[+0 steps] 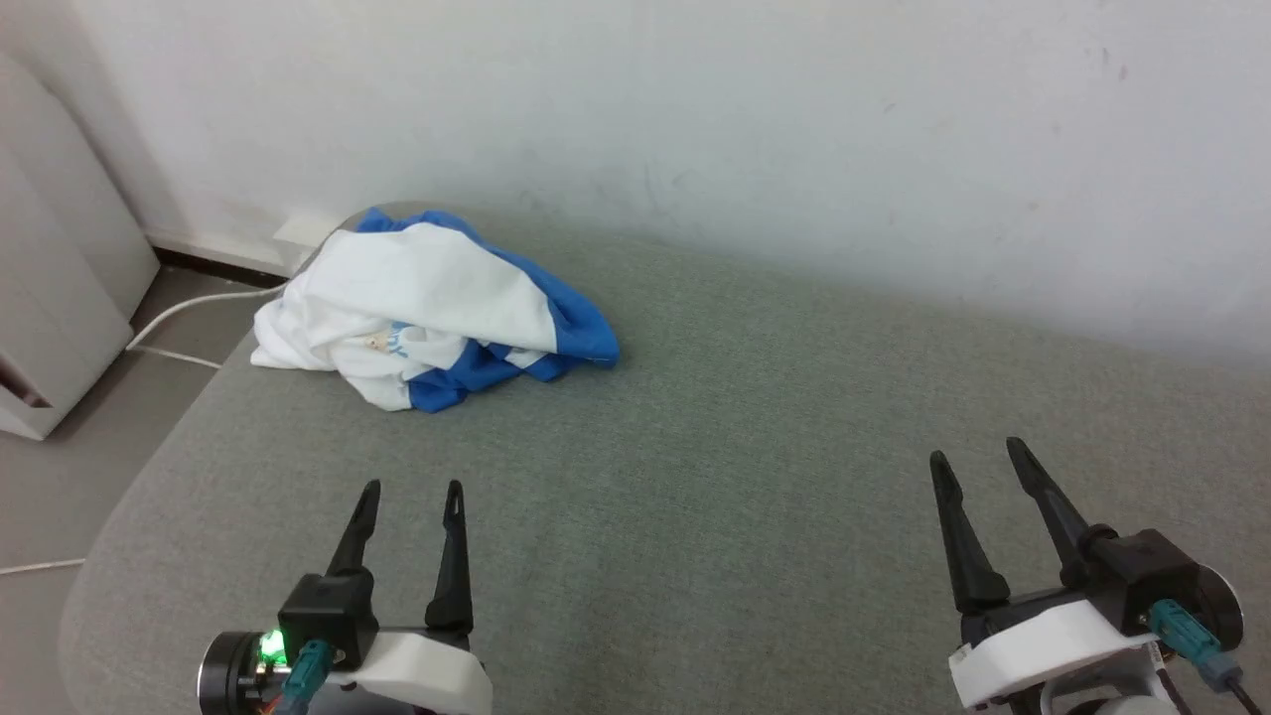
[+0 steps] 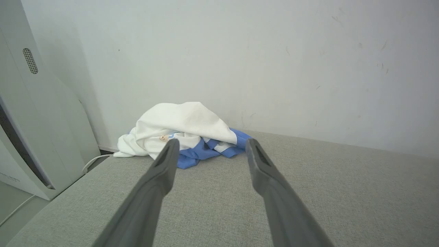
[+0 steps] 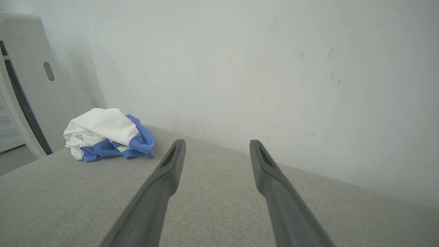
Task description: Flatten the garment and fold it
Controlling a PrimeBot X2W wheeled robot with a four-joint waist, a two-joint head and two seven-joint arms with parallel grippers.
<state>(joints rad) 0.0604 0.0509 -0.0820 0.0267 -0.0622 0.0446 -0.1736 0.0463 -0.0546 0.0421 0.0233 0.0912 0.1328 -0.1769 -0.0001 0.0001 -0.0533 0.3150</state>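
The garment lies crumpled in a heap at the far left corner of the grey fabric surface, white cloth on top with bright blue folds beneath and to its right. A bit of blue print shows on its front. My left gripper stands open at the lower left, well short of the heap, nothing between its fingers. My right gripper is open at the lower right, far from the garment. The left wrist view has the garment straight ahead beyond the open fingers. In the right wrist view the garment sits far to the left.
A white wall rises right behind the surface. Left of it stands a white appliance on the floor, with a white cable running past the surface's rounded left edge. The garment's white hem hangs slightly over that edge.
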